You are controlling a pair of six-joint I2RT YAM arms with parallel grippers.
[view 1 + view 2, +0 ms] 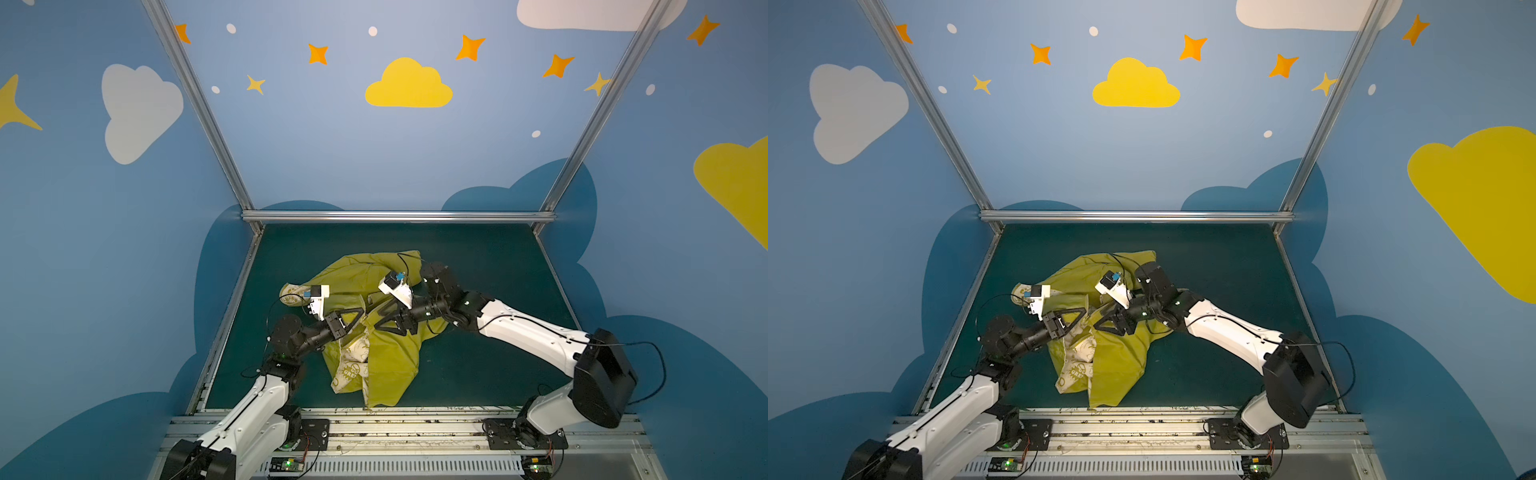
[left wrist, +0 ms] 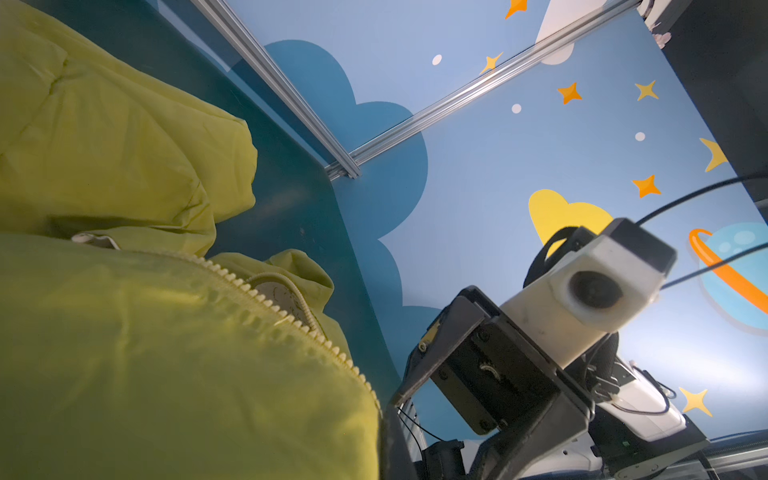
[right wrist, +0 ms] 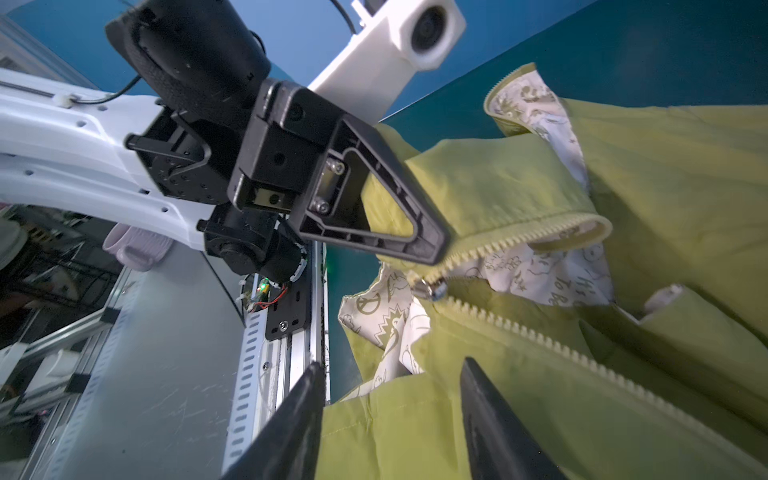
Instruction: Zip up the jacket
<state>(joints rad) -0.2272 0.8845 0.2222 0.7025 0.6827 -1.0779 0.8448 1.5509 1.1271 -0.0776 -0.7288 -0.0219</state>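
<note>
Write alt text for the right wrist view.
The left claw pinches the yellow jacket at its zipper edge, just by the metal slider; the two tooth rows are parted, showing printed cream lining. The right claw stands open in the foreground.

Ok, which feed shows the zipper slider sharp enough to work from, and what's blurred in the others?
Right wrist view: zipper slider sharp, evenly lit; right gripper a dark foreground blur. Left wrist view: nearest jacket fabric out of focus, slider unseen. Both top views: wide-angle bending, slider too small.
</note>
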